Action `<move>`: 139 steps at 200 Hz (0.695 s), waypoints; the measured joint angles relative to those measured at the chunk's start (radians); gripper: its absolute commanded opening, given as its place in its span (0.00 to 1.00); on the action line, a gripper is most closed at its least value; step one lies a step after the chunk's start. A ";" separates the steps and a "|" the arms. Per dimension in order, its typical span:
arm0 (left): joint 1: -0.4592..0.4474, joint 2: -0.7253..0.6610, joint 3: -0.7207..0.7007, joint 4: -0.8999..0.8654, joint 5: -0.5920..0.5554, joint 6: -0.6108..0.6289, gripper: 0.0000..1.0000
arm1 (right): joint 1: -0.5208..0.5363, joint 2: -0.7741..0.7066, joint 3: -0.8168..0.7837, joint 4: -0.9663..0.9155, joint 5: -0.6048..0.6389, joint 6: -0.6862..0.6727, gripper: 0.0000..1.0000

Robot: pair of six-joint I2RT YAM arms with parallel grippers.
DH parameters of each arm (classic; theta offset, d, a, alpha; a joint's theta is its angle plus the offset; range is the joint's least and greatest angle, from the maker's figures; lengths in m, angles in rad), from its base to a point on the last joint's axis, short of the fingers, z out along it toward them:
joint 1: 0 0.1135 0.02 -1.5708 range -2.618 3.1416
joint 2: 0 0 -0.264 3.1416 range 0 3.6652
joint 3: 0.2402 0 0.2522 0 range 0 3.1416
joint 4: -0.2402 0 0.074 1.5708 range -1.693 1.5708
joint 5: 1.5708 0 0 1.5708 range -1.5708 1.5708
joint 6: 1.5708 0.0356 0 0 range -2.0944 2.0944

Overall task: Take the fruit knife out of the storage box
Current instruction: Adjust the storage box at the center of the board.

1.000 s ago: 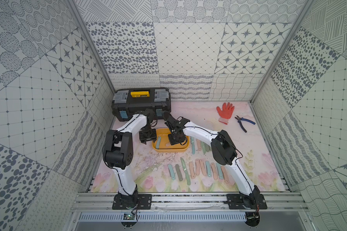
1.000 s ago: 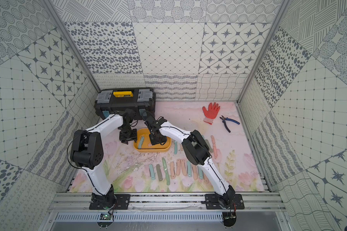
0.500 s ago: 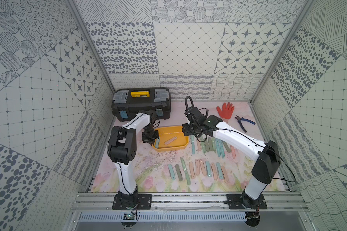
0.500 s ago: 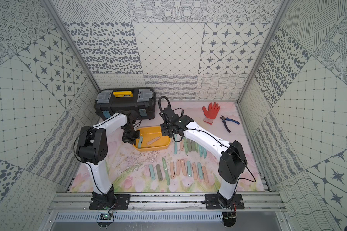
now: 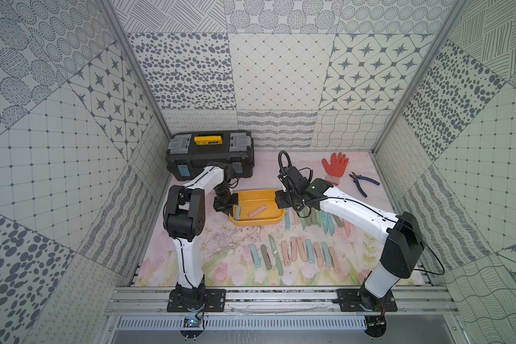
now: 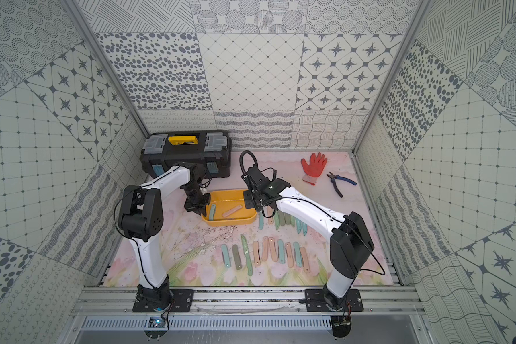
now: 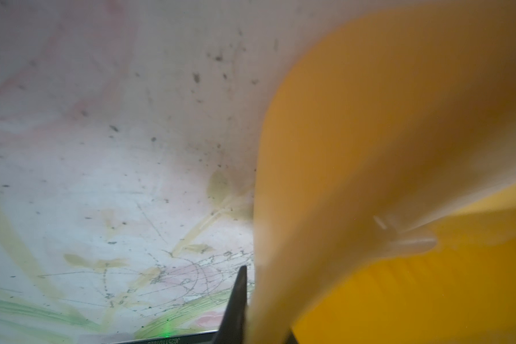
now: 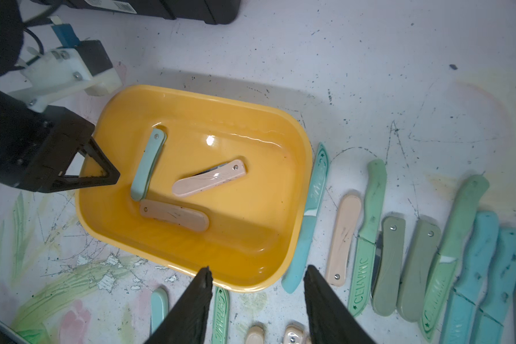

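**Three folded knives lie in the yellow box; the left gripper clamps its wall**

The left gripper [image 8: 115, 175] is closed tight on one end wall of the storage box [image 8: 251, 229]. In the left wrist view the yellow wall runs right against the outer black finger [image 7: 236, 303], and most of the other finger is hidden behind the wall.

The right gripper [image 8: 257, 268] hangs above the end of the box farthest from the left gripper. Its jaws are apart and nothing is held between them. Below the gap are the box's rim and a teal sheathed knife [image 8: 313, 205], which rests on the mat [image 8: 370, 74] just beside the box's outer wall.

The box has no lid and holds three fruit knives, all folded:
- The teal fruit knife [image 8: 148, 163] lies closest to the left gripper's tips, along that end wall.
- The pink fruit knife [image 8: 209, 178] lies near the middle of the floor, clear of every wall.
- The second pink fruit knife [image 8: 173, 214] lies on the side nearer the right gripper's fingers, with one end touching the teal one's end.

The black toolbox [image 5: 209, 156] stands beyond the left gripper, behind that arm. Its lid is down, so its contents cannot be seen.

Outside the box, on the right gripper's side, more knives lie on the mat in a near row [image 5: 310, 220] and a farther row [image 5: 295, 253].
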 measured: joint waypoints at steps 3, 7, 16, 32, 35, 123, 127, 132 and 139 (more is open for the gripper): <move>0.000 0.000 -0.003 0.000 0.010 0.000 0.00 | -0.001 -0.003 -0.002 0.001 0.000 0.000 0.53; 0.001 0.000 -0.008 0.002 0.021 0.000 0.00 | -0.003 -0.009 -0.005 0.003 0.000 0.000 0.53; 0.005 -0.001 -0.024 0.006 0.051 -0.002 0.00 | -0.007 -0.017 -0.008 0.007 0.000 -0.001 0.53; 0.016 -0.011 -0.062 0.021 0.117 -0.010 0.00 | -0.009 -0.023 -0.008 0.016 0.000 -0.004 0.53; 0.019 -0.014 -0.070 0.024 0.132 -0.012 0.00 | -0.009 -0.023 -0.008 0.018 0.000 -0.004 0.53; 0.060 -0.103 -0.176 0.063 0.389 -0.148 0.00 | -0.013 -0.024 -0.026 0.042 0.001 -0.003 0.53; 0.064 -0.109 -0.181 0.064 0.397 -0.160 0.00 | -0.013 -0.024 -0.026 0.043 0.001 -0.004 0.53; 0.069 -0.115 -0.188 0.066 0.406 -0.170 0.00 | -0.013 -0.023 -0.026 0.045 0.001 -0.003 0.53; 0.079 -0.123 -0.197 0.067 0.424 -0.192 0.00 | -0.013 -0.024 -0.026 0.047 0.001 -0.003 0.53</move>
